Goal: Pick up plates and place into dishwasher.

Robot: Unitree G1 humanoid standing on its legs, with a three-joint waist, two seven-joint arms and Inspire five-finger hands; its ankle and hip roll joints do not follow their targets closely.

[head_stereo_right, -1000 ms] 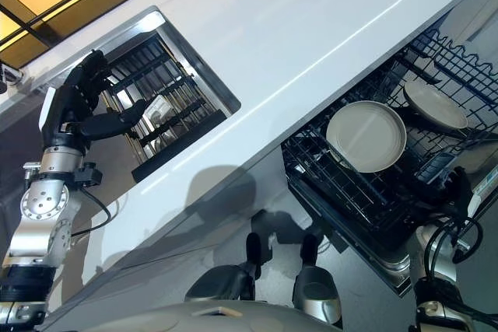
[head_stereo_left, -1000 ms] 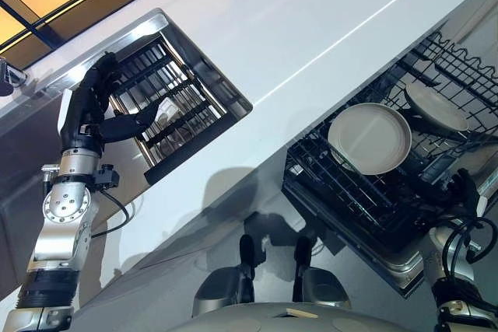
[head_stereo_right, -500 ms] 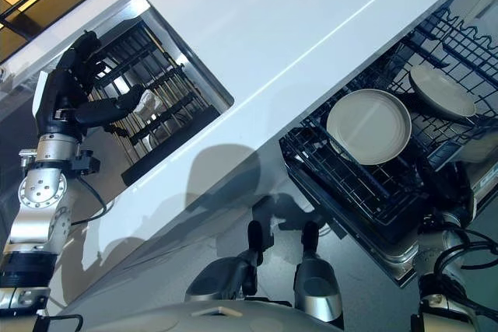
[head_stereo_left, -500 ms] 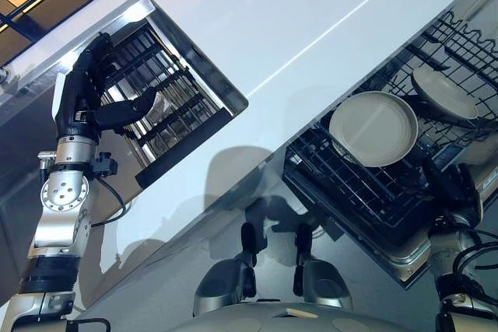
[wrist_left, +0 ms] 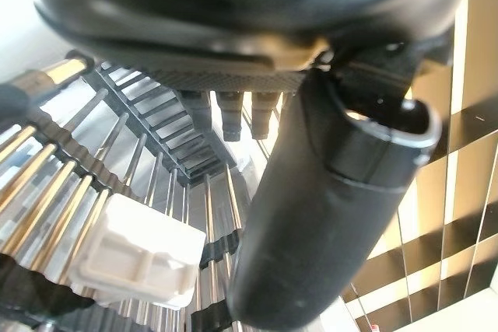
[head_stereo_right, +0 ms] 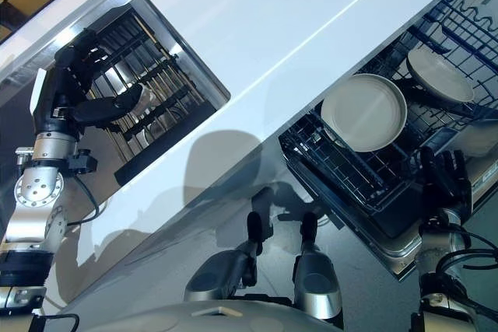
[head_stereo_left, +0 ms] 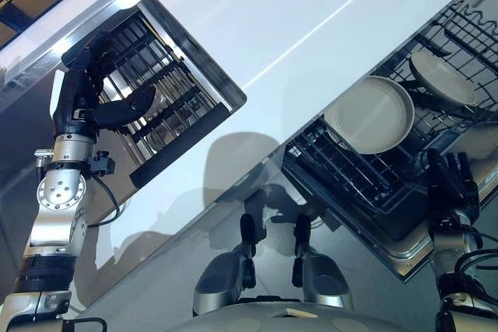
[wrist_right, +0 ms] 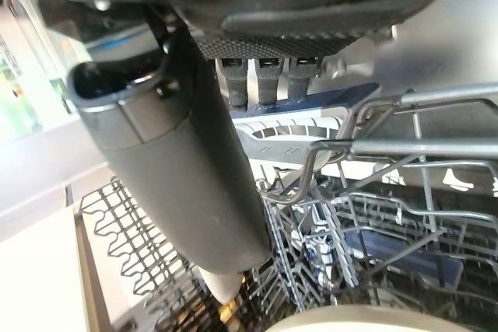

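Over the sunken steel-rimmed sink (head_stereo_left: 204, 61) with its metal drying rack (head_stereo_left: 167, 87), the left hand (head_stereo_left: 87, 91) hovered with fingers relaxed, holding nothing. Wide bare white countertop (head_stereo_left: 272, 13) separated it from the black wire dishwasher rack (head_stereo_left: 366, 184). Two round beige plates stood there, one (head_stereo_left: 369, 115) of them tilted. The right hand (head_stereo_left: 450, 180) was at the rack's front edge, fingers straight and empty. The left wrist view showed a white plastic compartment tray (wrist_left: 140, 260) on the metal bars.
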